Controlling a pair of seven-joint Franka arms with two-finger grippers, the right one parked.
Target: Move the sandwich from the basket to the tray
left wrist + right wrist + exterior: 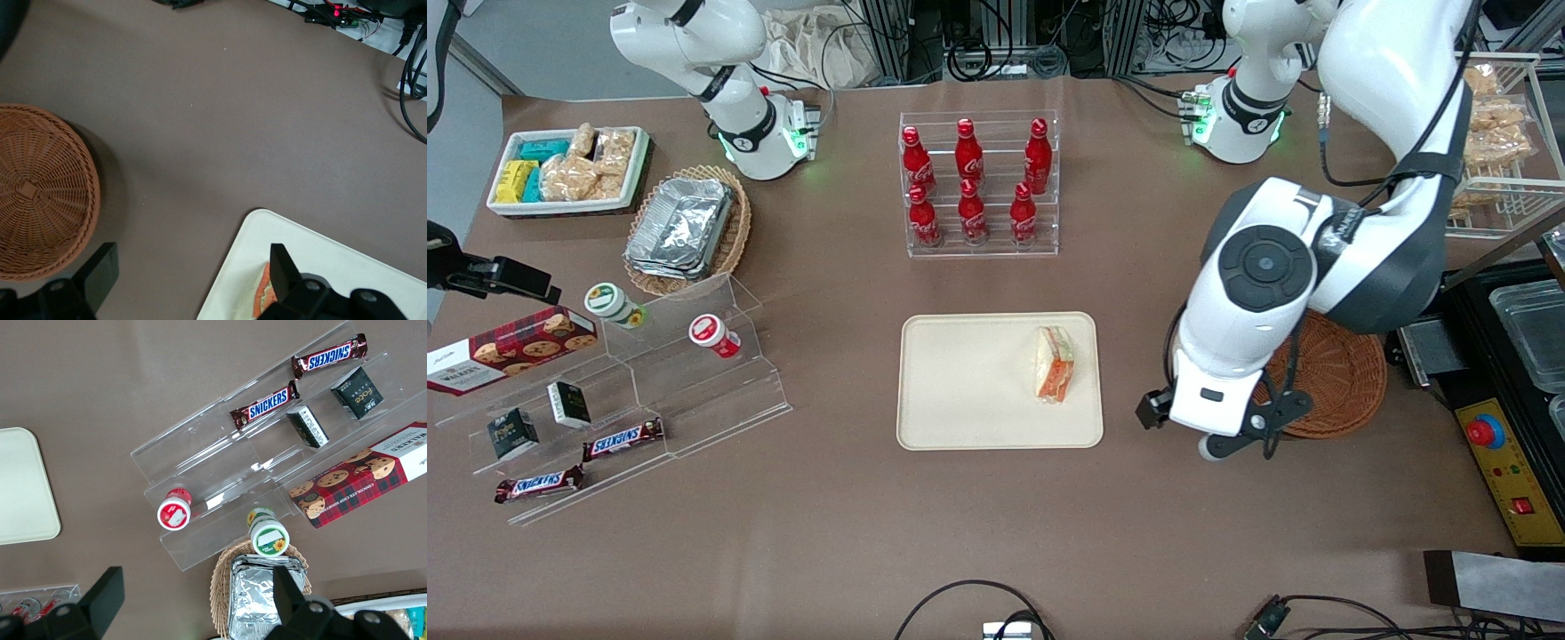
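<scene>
Sandwich [1053, 364] rests on tray [960, 382]; basket [1334, 378] empty. Gripper [187, 283], open and empty, hangs between them. Retreat toward 3 o'clock, clearing tray.

Left arm: base stands at the far edge of the worktop, toward its own end. Upper links rise out of the front view, then fold down and forward; the large round joint cap faces the front camera. Wrist points downward, white flange lowermost, black camera bracket and cables hanging beside it.

Tool [193, 293]: hangs above the worktop, nearer the front camera than the arm's base. Wrist view shows both dark fingers [283, 270] spread wide apart, nothing between them, touching nothing. Fingers partly visible under the wrist in front view.
</scene>
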